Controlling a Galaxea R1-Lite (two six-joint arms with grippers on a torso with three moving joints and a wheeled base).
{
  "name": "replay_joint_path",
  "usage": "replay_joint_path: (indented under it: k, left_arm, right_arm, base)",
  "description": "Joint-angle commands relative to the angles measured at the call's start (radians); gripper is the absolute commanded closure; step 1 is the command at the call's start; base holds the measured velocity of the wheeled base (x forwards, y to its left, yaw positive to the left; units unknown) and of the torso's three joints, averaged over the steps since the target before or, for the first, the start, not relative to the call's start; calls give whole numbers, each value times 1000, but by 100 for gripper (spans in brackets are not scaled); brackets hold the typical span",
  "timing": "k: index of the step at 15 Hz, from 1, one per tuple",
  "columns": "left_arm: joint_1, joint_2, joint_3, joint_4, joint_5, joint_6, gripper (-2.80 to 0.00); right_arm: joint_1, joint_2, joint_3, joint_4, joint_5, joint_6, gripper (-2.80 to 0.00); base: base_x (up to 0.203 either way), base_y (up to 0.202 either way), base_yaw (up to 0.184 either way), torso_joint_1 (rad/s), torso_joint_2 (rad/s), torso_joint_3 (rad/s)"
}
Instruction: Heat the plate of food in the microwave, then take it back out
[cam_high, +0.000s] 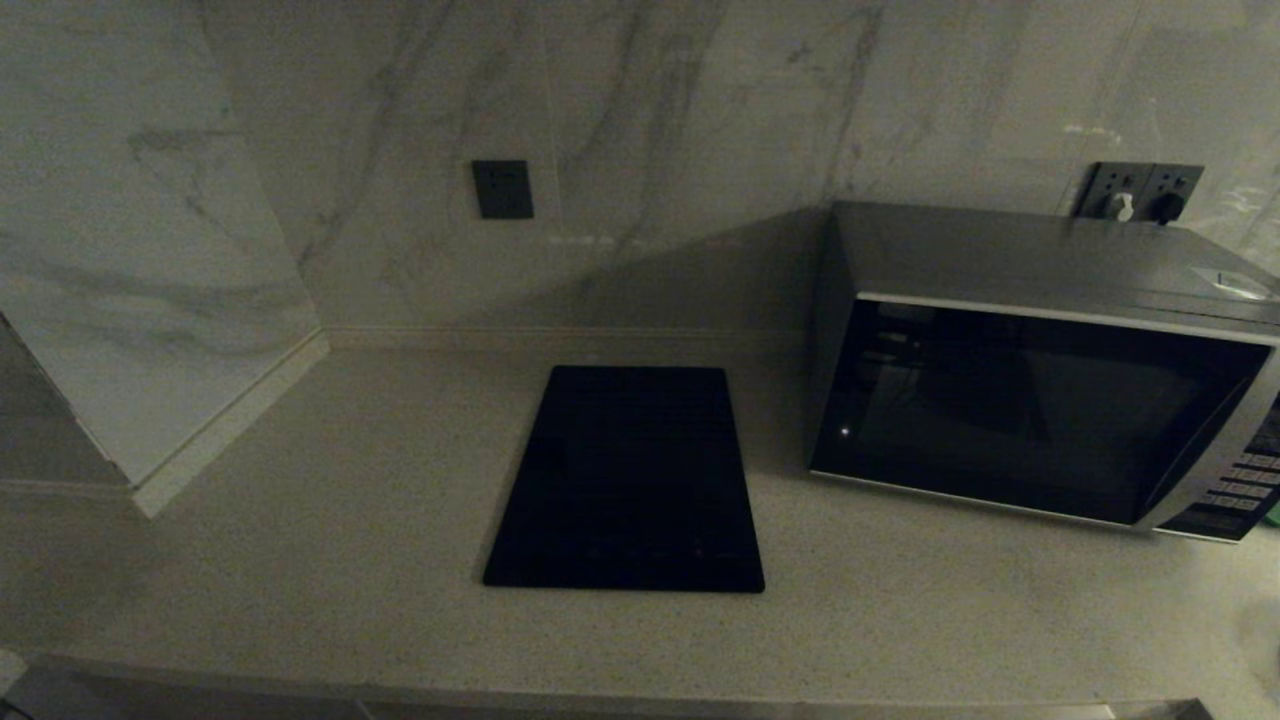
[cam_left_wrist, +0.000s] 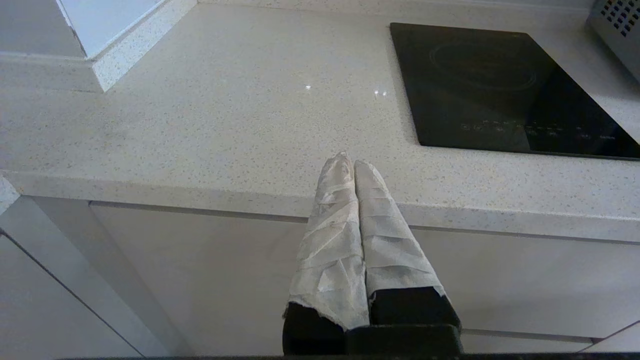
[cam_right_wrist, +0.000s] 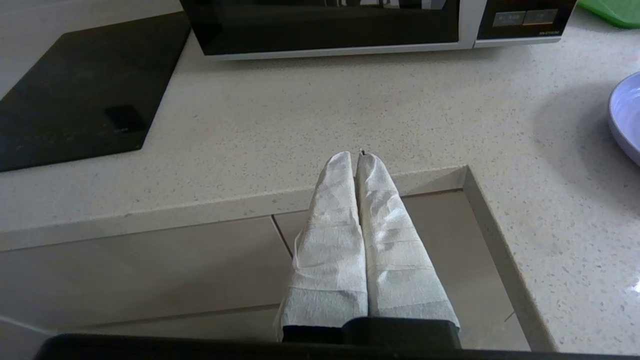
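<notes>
The silver-grey microwave (cam_high: 1040, 400) stands at the right of the counter with its black glass door closed; its lower front (cam_right_wrist: 330, 30) also shows in the right wrist view. Only the rim of the pale lilac plate (cam_right_wrist: 627, 117) shows, on the counter to the right of the microwave's front; its food is out of view. My right gripper (cam_right_wrist: 356, 159) hangs shut and empty at the counter's front edge. My left gripper (cam_left_wrist: 350, 164) is shut and empty too, at the front edge further left. Neither arm shows in the head view.
A flat black slab (cam_high: 628, 480) lies on the counter left of the microwave. A green tray (cam_right_wrist: 612, 10) sits beside the microwave's keypad side. The counter steps inward at a corner (cam_right_wrist: 467, 172) near my right gripper. A marble wall block (cam_high: 150, 300) juts out at the left.
</notes>
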Motion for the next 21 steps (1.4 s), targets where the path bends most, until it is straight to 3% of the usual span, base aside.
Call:
replay_joint_path:
  k: [1, 21]
  left_arm:
    - [0, 1, 0, 0, 0, 0, 0]
    - [0, 2, 0, 0, 0, 0, 0]
  right_arm:
    - [0, 1, -2, 3, -1, 2, 0]
    - [2, 1, -3, 21, 2, 0, 0]
  base:
    - [0, 0, 0, 0, 0, 0]
    - [0, 0, 0, 0, 0, 0]
